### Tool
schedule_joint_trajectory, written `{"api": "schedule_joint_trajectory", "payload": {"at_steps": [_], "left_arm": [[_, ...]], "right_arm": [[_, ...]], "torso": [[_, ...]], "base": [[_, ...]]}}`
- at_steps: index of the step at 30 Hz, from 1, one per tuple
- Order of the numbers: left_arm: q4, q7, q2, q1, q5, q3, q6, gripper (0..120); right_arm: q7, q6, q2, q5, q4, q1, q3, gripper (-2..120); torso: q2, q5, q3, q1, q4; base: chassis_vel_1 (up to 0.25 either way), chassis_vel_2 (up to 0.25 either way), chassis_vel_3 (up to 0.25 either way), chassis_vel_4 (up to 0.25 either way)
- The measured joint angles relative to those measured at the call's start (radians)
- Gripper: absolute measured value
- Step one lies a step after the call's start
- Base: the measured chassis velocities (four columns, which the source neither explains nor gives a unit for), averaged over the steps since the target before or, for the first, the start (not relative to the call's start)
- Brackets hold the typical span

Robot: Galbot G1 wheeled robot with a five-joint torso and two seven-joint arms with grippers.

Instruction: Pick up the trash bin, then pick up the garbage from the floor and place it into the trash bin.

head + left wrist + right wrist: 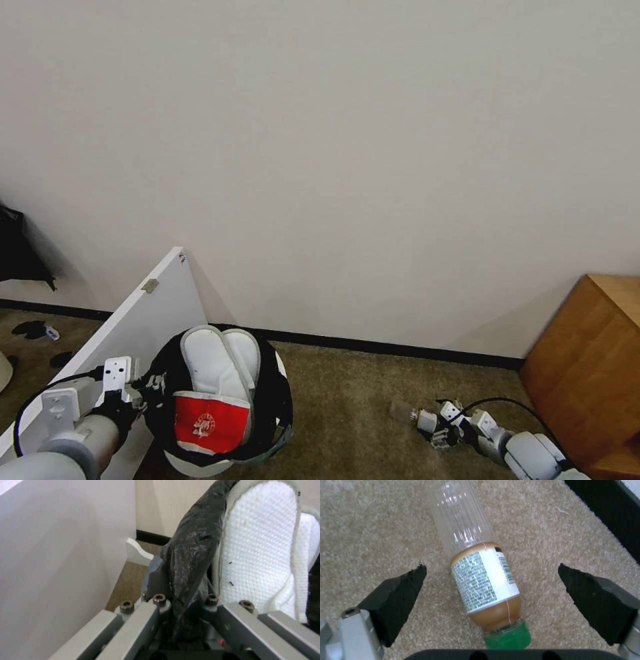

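Observation:
The trash bin point(263, 400), white with a black bag over its rim point(190, 550), hangs at the lower left of the head view. My left gripper point(148, 388) point(183, 601) is shut on that rim. Two white slippers point(217, 363) point(260, 555), one with a red toe cover, stick out of the bin. On the floor point(347, 407) at the lower right lies a clear bottle point(405, 414) point(483, 580) with a green cap point(510, 638). My right gripper point(437, 430) point(490, 567) is open, down at the carpet, one pad point(400, 600) on each side of the bottle.
A white board point(143, 317) leans against the wall right beside the bin. A wooden cabinet point(590, 367) stands close to the right arm. A black baseboard point(400, 347) runs along the wall. Small dark items point(30, 328) lie on the carpet at far left.

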Motion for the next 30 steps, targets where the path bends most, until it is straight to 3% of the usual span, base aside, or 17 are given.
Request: {"api": "schedule_joint_trajectory", "payload": {"at_steps": [30], "left_arm": [[-0.005,-0.001,-0.003,0.002,-0.001,-0.004,0.0,4]], "right_arm": [[-0.009,0.02,0.096,-0.034,-0.155,0.097,-0.04,100]], "torso": [[0.0,-0.0001,0.0,0.0,0.0]], "base": [[0.0,0.0,0.0,0.0]]}}
